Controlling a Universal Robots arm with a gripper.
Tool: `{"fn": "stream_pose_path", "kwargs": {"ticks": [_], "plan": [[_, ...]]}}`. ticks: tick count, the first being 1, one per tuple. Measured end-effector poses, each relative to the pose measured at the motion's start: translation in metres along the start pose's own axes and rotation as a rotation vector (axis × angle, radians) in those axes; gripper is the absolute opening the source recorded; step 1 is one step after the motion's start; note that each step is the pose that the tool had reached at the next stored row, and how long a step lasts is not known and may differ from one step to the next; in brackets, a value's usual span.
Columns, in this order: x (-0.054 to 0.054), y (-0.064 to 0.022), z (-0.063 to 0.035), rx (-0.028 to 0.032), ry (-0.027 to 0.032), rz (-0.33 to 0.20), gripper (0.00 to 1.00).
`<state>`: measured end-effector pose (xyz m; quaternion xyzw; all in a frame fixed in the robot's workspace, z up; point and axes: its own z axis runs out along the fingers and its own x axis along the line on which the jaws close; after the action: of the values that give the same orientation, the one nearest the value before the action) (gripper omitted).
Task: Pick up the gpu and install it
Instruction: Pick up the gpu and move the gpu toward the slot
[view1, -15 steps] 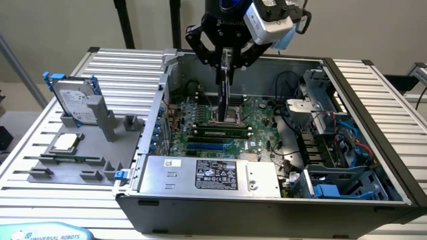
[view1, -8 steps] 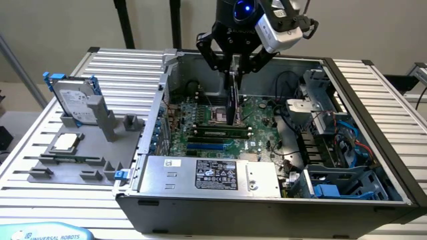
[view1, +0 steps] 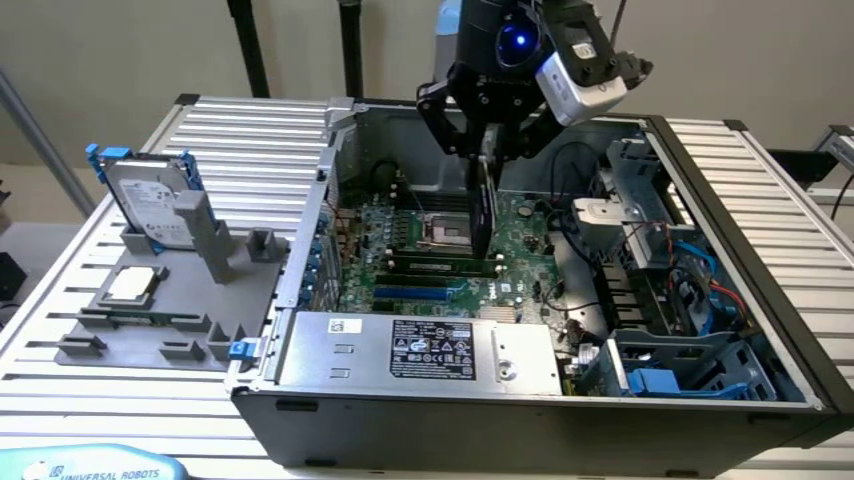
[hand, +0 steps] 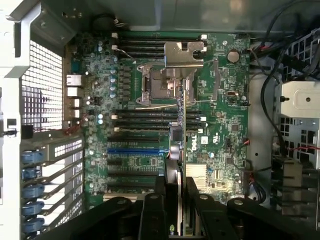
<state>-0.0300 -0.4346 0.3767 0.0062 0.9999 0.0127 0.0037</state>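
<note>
Holding gpu (view1: 486, 210) edge-on, jaws clamped narrow on its upper edge; I see it hanging inside the open PC case (view1: 534, 430), over mobo (view1: 400, 272) by CPU socket (view1: 447, 232). Gray holder (view1: 147, 340) on surface carries hard drive (view1: 144, 200) + CPU chip (view1: 134, 284).

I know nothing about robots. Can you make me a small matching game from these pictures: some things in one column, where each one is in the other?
Things:
1. gpu
2. hard drive
3. CPU chip
4. pincer

Places:
A. standing on edge in the grey holder, outside the case
B. lying flat on the grey holder
C. held edge-on over the motherboard
D. shut on the gpu, above the open case

Pairs: 1-C, 2-A, 3-B, 4-D
</note>
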Motion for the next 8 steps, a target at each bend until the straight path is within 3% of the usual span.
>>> {"fn": "stream_pose_path", "kwargs": {"ticks": [3, 8], "plan": [[-0.0086, 0.0002, 0.0046, 0.0031, 0.0, 0.0, 0.27], [-0.0089, 0.0002, 0.0049, 0.0035, 0.0, 0.0, 0.27]]}}
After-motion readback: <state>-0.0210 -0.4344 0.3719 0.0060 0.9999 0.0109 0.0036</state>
